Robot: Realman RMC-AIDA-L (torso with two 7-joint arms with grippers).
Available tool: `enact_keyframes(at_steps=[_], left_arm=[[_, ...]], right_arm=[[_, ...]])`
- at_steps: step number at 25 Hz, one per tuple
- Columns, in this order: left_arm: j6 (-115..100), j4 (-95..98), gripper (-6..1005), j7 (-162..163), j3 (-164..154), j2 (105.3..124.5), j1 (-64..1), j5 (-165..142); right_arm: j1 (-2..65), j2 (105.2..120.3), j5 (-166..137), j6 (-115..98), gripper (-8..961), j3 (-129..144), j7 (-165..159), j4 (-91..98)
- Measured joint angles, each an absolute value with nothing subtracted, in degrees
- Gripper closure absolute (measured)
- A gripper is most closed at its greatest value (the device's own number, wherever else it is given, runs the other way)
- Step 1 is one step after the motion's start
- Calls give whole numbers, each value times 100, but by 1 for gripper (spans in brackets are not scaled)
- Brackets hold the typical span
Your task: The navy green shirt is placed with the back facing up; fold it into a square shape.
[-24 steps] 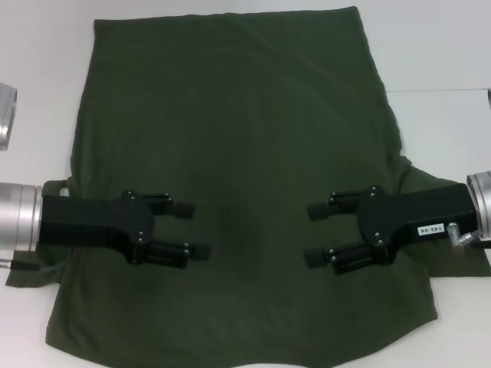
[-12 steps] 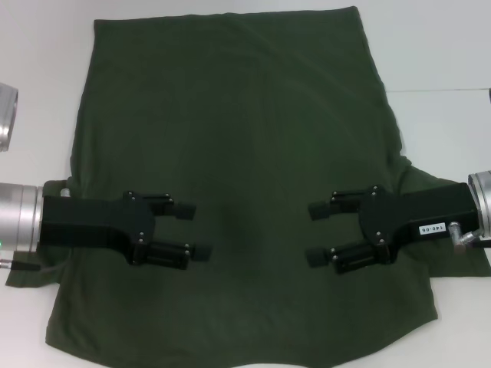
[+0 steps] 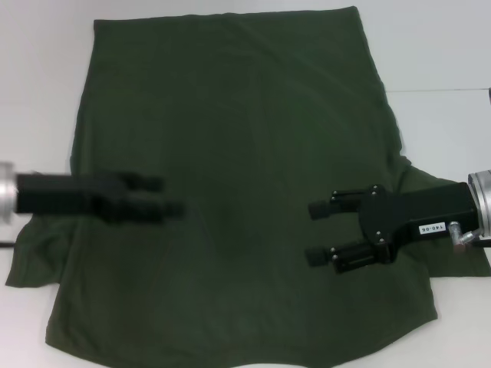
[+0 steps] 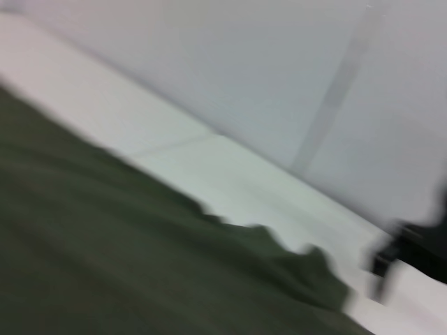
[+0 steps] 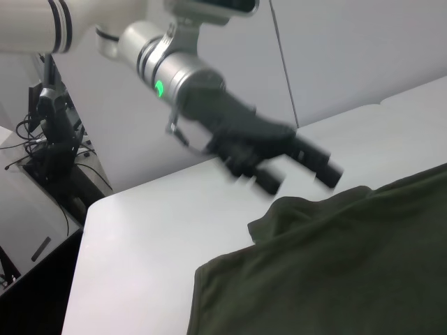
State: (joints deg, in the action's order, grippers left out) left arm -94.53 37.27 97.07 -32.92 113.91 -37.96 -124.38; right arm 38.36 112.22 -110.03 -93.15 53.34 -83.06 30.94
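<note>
The navy green shirt (image 3: pixel 230 115) lies flat on the white table (image 3: pixel 437 54), plain side up, with its straight hem at the far edge. My left gripper (image 3: pixel 170 197) is blurred with motion over the shirt's left part, near the left sleeve (image 3: pixel 34 257), fingers apart and holding nothing. Open and empty, my right gripper (image 3: pixel 311 232) hovers over the shirt's right part, pointing inward. The right wrist view shows the shirt (image 5: pixel 335 265) and the left gripper (image 5: pixel 300 167) above its sleeve. The left wrist view shows blurred shirt cloth (image 4: pixel 105 265).
Bare white table surrounds the shirt on the left, right and far sides. The right sleeve (image 3: pixel 453 261) spreads under my right arm. Beyond the table's edge in the right wrist view stand cables and a stand (image 5: pixel 56 132).
My left gripper has swung left and slightly away from me, back toward the shirt's left edge. The right gripper and the shirt have not moved.
</note>
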Motion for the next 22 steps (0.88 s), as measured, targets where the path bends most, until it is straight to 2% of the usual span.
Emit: enact_keyframes(at_steps=[6, 9, 22], left_arm=[[-9319, 4175, 98, 11563, -2231, 11082, -3802, -13595], [-9297, 4295, 98, 12004, -1893, 11001, -3787, -14275], [-8560, 4410, 98, 12515, -1541, 10992, -3671, -15422]], right_arm=[[3903, 11228, -11075, -9311, 38, 5335, -8313, 3094], [3958, 11239, -11165, -9305, 39, 5335, -8330, 3093], [4059, 11266, -11375, -9287, 39, 5335, -8385, 3094]])
